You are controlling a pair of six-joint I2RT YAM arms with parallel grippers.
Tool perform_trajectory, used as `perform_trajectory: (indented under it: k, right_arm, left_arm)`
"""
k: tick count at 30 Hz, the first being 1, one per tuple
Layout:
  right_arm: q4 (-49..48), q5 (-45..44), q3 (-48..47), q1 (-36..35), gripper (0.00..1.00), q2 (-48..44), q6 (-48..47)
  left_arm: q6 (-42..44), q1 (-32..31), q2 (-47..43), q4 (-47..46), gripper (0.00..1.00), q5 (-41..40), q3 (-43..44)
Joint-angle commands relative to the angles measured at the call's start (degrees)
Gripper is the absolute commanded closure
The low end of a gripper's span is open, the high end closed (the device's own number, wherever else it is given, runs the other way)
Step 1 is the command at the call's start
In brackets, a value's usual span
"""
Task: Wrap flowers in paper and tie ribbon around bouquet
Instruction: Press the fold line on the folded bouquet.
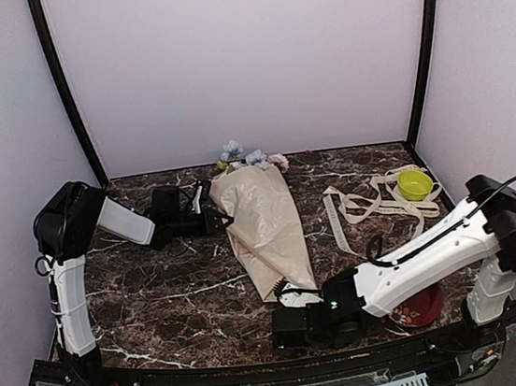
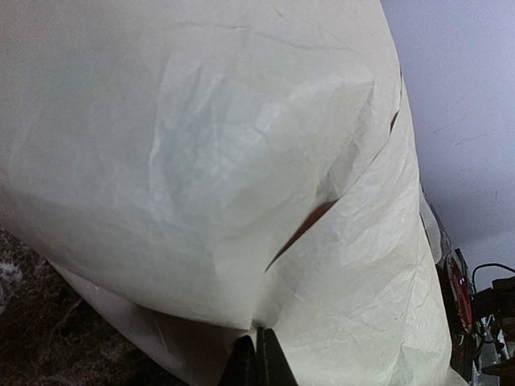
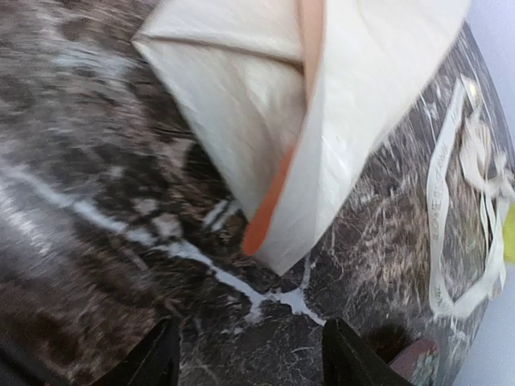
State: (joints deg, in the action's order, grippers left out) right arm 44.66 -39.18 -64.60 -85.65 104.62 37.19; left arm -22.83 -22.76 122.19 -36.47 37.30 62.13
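Observation:
The bouquet (image 1: 267,225) lies in the middle of the table as a cream paper cone. The flowers (image 1: 246,159) show at its wide far end. My left gripper (image 1: 218,219) is at the cone's left edge. In the left wrist view the paper (image 2: 201,161) fills the frame, and that gripper (image 2: 259,338) is shut, pinching its edge. My right gripper (image 1: 285,314) hovers open just short of the cone's narrow near tip. In the right wrist view only tabletop lies between the jaws of the right gripper (image 3: 251,358), and the paper (image 3: 346,121) tip shows a peach inner side. The ribbon (image 1: 372,202) lies loose to the right.
A lime-green round thing (image 1: 415,183) sits at the ribbon's far right. A red plate lies by the right arm, near the front edge. The ribbon (image 3: 438,233) lies right of the cone in the right wrist view. Walls close off the back and both sides.

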Motion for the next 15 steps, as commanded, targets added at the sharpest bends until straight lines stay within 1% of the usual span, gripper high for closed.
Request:
perform_trajectory:
  k: [1,3,4,6,7,8,11,15]
  right_arm:
    - [-9.9,9.8,4.2,-1.1,0.34,-14.7,-14.3]
    - [-14.6,16.9,6.5,1.3,0.32,-21.0,-17.7]
    - [-16.4,19.9,7.2,3.7,0.32,-23.2,-18.2]
    - [-19.0,23.2,8.3,9.9,0.35,-25.7,-17.4]
    - [-20.2,24.3,8.5,13.0,0.38,-26.0,-16.7]
    - [-21.3,24.7,8.8,16.6,0.45,-25.4,-16.4]
    - [-21.2,23.7,6.4,21.3,0.60,-20.5,-15.5]
    - [-19.7,24.0,2.8,23.6,0.73,-11.5,-15.6]
  left_arm:
    - [1.5,0.6,0.3,1.5,1.00,0.7,1.2]
    - [1.4,0.6,0.2,1.3,1.00,0.9,1.1]
    - [1.6,0.6,0.2,1.3,1.00,0.9,1.1]
    - [1.8,0.6,0.2,1.4,1.00,1.1,1.0]
    - [1.8,0.6,0.2,1.5,1.00,1.3,1.0]
    - [1.9,0.6,0.2,1.5,1.00,1.4,1.0]
    - [2.0,0.6,0.2,2.1,1.00,1.7,1.1]
    - [2.6,0.7,0.2,3.0,1.00,1.9,1.2]
